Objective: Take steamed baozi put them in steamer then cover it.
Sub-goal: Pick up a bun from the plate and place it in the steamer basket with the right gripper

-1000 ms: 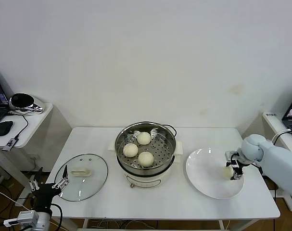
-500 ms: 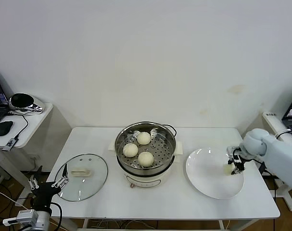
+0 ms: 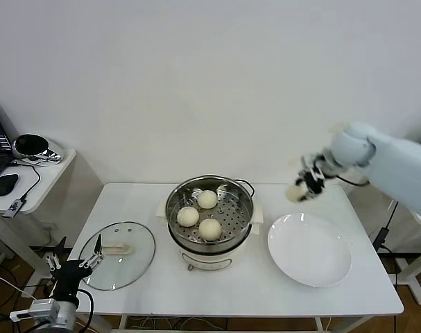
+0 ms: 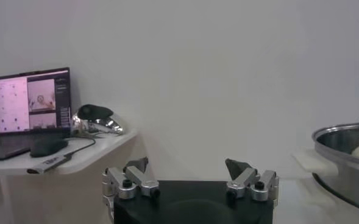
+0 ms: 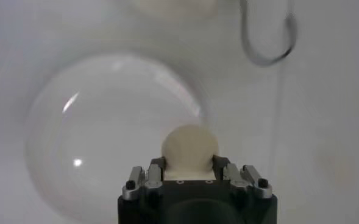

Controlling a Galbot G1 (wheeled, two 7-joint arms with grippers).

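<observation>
**Fourth baozi in the air, three in the steamer**

From here I see my right end effector [image 3: 306, 189] raised above the desk [image 3: 238, 288], over its far right part, above the far edge of the white plate. Its fingers are closed on a baozi [image 3: 296, 193]; the right wrist camera shows the cream bun [image 5: 189, 148] pinched between the two fingertips, with the plate [image 5: 106, 128] well below it.

The steamer [image 3: 210, 218] stands at the middle of the desk, uncovered. Three baozi lie on its perforated tray: one toward the far side [image 3: 207, 199], one on the left [image 3: 188, 216], one toward the near side [image 3: 210, 228]. They sit close together but I cannot tell whether they touch.

The plate [image 3: 309, 250] sits to the right of the steamer, near the desk's right edge.

The cover [image 3: 118, 254] lies flat near the desk's front left corner, handle up.

My left end effector [image 3: 73, 265] hangs low off the front left corner of the desk, just beside the cover's rim, its fingers [image 4: 136, 178] spread wide and holding nothing. Its wrist camera catches the steamer's metal wall [image 4: 344, 161] off to one side.
</observation>
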